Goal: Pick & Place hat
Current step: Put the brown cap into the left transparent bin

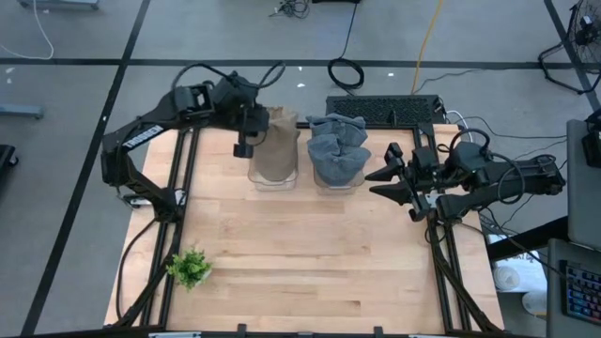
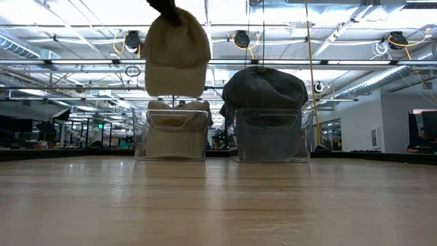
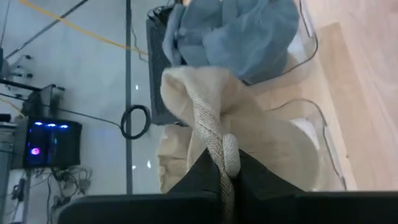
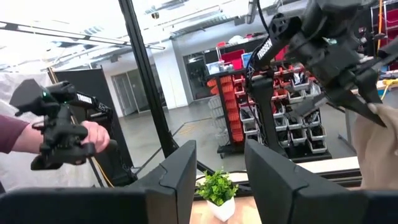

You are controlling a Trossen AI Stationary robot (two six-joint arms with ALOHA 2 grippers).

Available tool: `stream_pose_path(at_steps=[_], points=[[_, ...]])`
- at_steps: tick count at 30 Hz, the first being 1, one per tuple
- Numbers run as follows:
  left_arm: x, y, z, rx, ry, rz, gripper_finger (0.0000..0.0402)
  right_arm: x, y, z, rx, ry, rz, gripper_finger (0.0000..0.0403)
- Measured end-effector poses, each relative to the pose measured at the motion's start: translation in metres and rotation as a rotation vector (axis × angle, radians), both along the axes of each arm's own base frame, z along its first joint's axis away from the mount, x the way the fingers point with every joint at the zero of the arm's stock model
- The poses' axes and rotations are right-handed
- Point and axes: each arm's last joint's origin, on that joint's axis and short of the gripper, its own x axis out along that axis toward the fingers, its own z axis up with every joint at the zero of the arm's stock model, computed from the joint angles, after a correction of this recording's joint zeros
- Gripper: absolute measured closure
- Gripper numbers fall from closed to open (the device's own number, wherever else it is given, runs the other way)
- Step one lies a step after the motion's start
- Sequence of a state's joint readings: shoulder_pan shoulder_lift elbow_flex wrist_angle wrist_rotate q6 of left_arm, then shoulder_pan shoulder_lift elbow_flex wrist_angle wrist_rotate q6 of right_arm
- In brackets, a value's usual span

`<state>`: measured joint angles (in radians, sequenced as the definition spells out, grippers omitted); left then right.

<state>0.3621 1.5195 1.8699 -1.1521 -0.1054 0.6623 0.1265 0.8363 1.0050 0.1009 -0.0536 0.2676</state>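
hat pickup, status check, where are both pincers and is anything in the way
Left pincer shut on tan hat, held in the air above left clear bin. Right pincer open, empty, waiting beside grey hats in their bin. Nothing blocking.

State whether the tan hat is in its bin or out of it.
Out: the left pincer holds the tan hat in the air above its bin, which holds more tan hats.

"TROSSEN" on left arm (image 4: 264, 46)

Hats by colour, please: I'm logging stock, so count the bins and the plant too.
Beige hats: 2, one held up by the left claw, one in its bin
Grey hats: at least 2
Clear bins: 2
Small green plants: 1
Total: at least 7
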Motion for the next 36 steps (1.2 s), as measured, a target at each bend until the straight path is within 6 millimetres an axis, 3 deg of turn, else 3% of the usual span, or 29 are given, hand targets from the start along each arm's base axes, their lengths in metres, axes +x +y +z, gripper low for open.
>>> stream_pose_path(at_steps=[6, 25, 36], points=[[0.013, 0.002, -0.028, -0.036, 0.017, -0.046, 0.0392, 0.0, 0.0, 0.0, 0.0, 0.001, 0.0, 0.0281], [0.027, 0.007, -0.098, -0.085, 0.083, -0.066, 0.0392, 0.007, 0.0, -0.004, 0.001, 0.031, -0.027, 0.0282], [0.028, 0.007, -0.124, -0.144, 0.025, -0.085, 0.0392, 0.009, 0.0, -0.006, 0.007, 0.04, -0.03, 0.0284]])
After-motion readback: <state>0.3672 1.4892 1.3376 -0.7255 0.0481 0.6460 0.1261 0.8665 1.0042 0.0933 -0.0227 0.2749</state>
